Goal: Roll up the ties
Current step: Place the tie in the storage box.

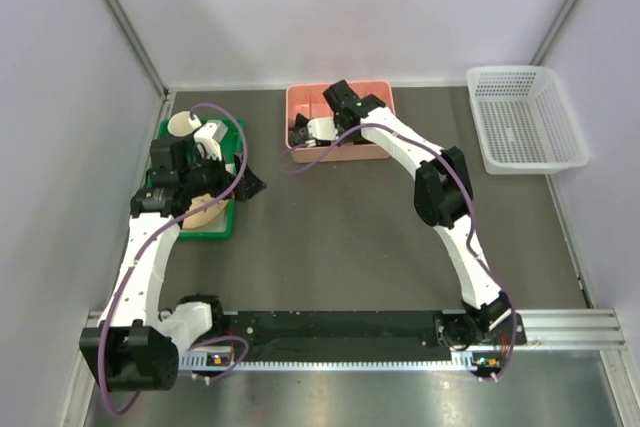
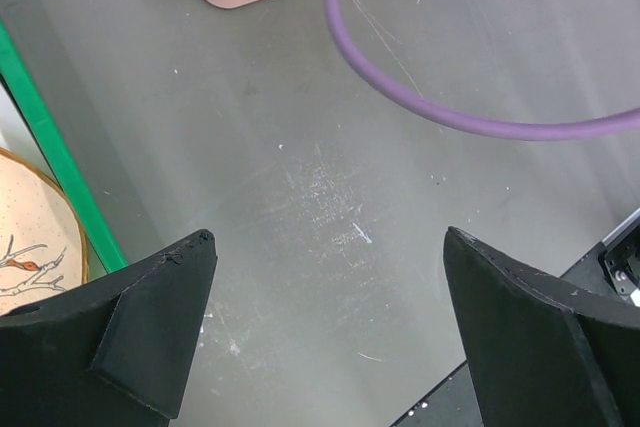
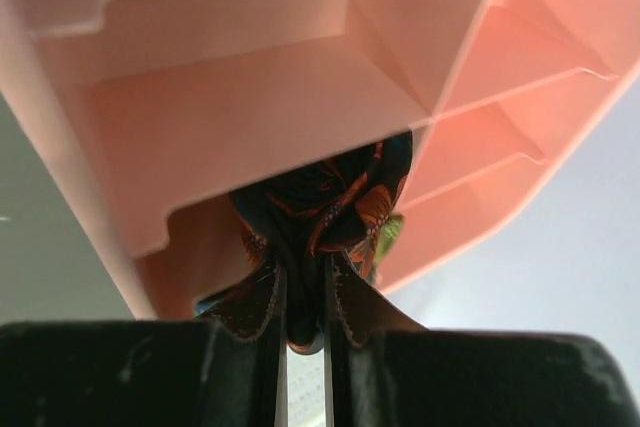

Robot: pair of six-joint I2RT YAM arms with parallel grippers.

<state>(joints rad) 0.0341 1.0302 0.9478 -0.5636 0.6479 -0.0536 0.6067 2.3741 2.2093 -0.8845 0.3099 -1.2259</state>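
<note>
Right wrist: bunched black tie, orange blotches, tight in right gripper; left gripper apart.

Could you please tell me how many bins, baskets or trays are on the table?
3: a pink divided bin at back centre, a white mesh basket at back right, and a green tray on the left.

Stretches the right arm far forward, elbow bent, with the right claw tipped downward and nipped nearly closed on a tie. Holds the left arm folded on its own side, left claw spread wide, angled downward.
</note>
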